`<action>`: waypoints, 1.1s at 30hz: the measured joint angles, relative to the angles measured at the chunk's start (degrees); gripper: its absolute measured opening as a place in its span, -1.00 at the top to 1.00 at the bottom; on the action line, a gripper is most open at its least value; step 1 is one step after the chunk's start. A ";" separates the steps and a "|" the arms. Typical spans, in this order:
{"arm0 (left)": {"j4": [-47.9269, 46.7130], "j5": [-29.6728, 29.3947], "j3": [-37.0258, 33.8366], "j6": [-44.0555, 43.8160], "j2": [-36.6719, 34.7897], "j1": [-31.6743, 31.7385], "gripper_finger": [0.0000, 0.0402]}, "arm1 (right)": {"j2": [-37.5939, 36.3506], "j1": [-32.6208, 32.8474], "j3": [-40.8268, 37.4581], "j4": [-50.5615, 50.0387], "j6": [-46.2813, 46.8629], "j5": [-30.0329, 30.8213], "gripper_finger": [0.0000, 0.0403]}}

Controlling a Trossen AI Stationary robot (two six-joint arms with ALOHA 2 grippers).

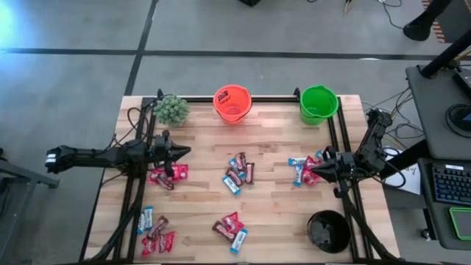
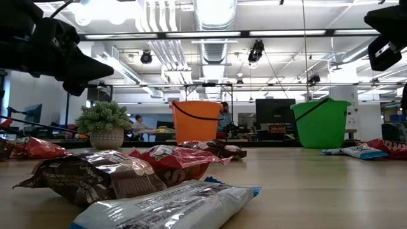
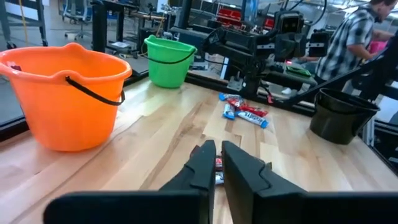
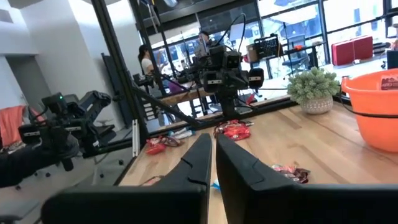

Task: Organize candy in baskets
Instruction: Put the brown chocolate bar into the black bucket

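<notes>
1. No wrapper text is reading clearly in any view; the printing on the nearest candy [image 2: 166,207] in the low view is too blurred to make out. The orange basket [image 1: 232,103] is showing a red wrapper inside, label unreadable.
2. Left pincer [image 1: 184,152] is sitting over the counter's left side, above a red candy cluster [image 1: 168,174]; its fingers [image 3: 202,163] are clenched together, nothing between them.
3. Right pincer [image 1: 307,170] is sitting at the right side, beside a red and blue candy cluster [image 1: 303,169]; its fingers [image 4: 199,157] are clenched too, gripping nothing.
4. Candy is lying in loose piles: centre [image 1: 239,173], front centre [image 1: 230,231], front left [image 1: 155,232], plus the two clusters near the pincers.
5. Baskets: orange and green basket [image 1: 319,104] are standing along the far edge; black basket [image 1: 329,230] is standing at the front right corner.
6. A small potted plant [image 1: 171,110] is sitting at the far left corner, beside the orange basket.
7. Counter [image 1: 272,206] is light wood planks with a black frame rail along the far edge.
8. Room: grey floor with dark lines, exposed ceiling ducts and strip lights, other workstations behind. A person in a plaid shirt [image 3: 348,34] is showing in the left wrist view; a keyboard [image 1: 450,184] is lying on a side desk to the right.
</notes>
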 joint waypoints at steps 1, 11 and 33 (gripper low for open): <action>0.00 -0.06 0.00 -0.15 0.10 -0.01 0.94 | 0.00 0.00 0.00 0.00 -0.12 0.00 0.94; 0.02 -2.90 0.00 -2.33 1.42 0.02 0.92 | -0.01 -0.30 0.00 0.57 -6.80 2.53 0.94; 5.28 -3.02 -0.02 1.93 4.33 -0.01 0.17 | -0.01 -1.60 0.00 0.42 -7.26 8.89 0.94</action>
